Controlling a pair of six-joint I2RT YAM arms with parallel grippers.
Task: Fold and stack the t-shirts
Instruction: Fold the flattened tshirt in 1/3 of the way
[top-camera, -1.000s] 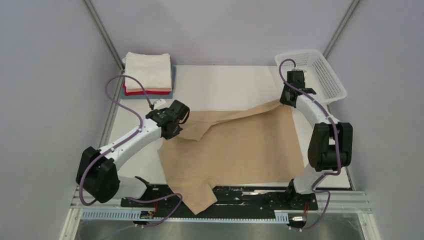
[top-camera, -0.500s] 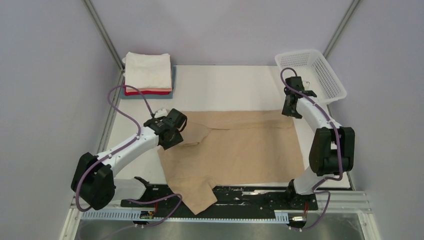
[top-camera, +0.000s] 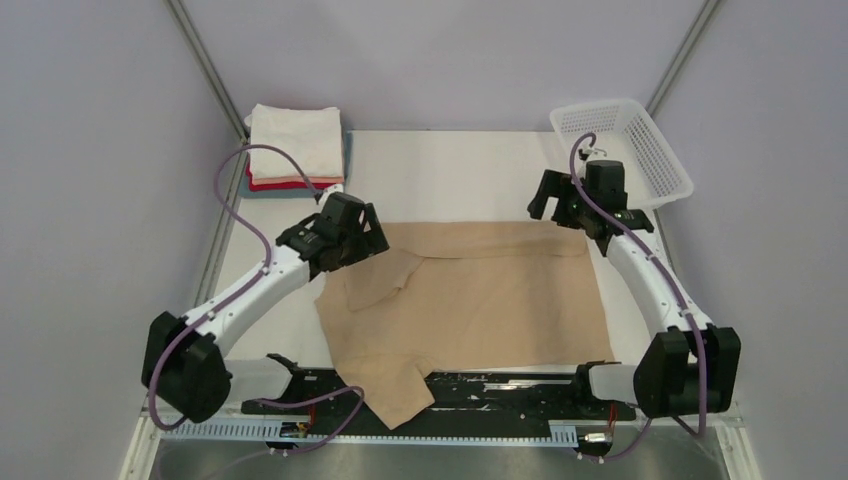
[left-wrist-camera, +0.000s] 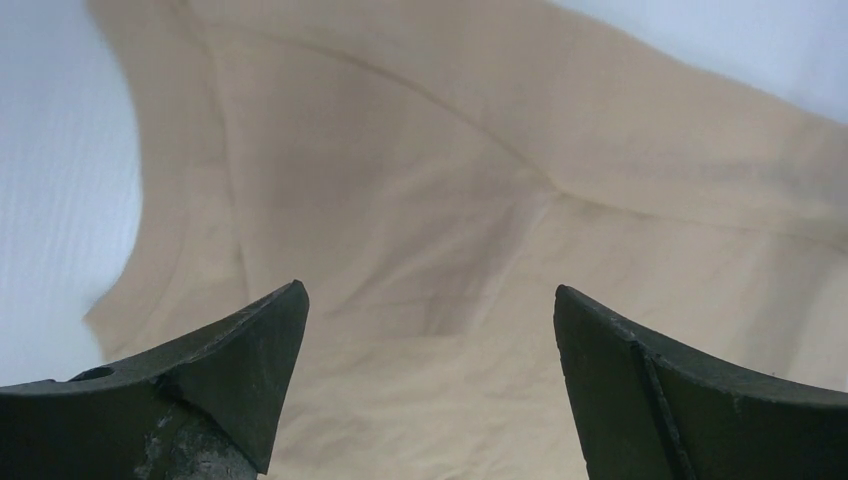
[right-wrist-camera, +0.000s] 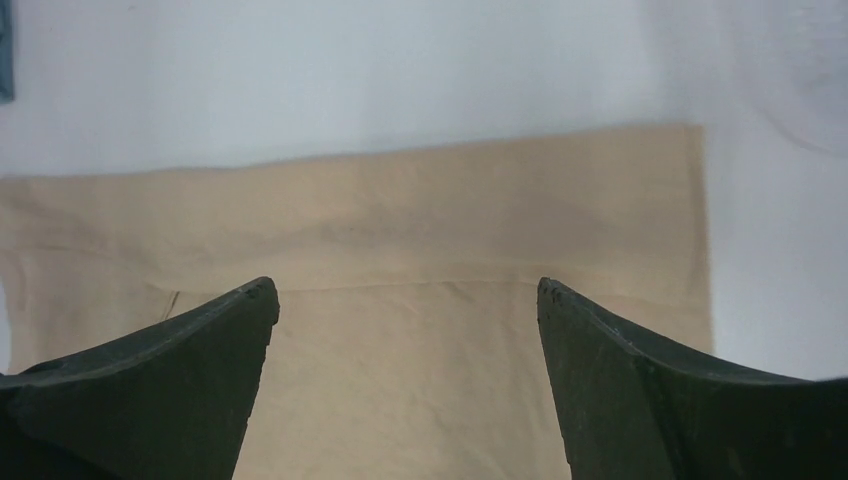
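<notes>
1. One tan t-shirt (top-camera: 480, 290) lies spread on the table (top-camera: 450, 165) between the two arms. Its near left part hangs over the table's near edge, and a sleeve lies folded in at the far left.
2. One stack of folded t-shirts (top-camera: 297, 140) sits at the far left corner, well apart from the tan one. Four colours show: cream-white on top, then pink, red, and grey-blue at the bottom.
3. One white mesh basket (top-camera: 640, 140) stands at the far right corner.
4. The left gripper (left-wrist-camera: 428, 288) hovers over the tan shirt's far left part, jaws spread wide and grasping nothing.
5. The right gripper (right-wrist-camera: 406, 282) hovers over the shirt's far right corner, jaws likewise wide apart and clear of the cloth
</notes>
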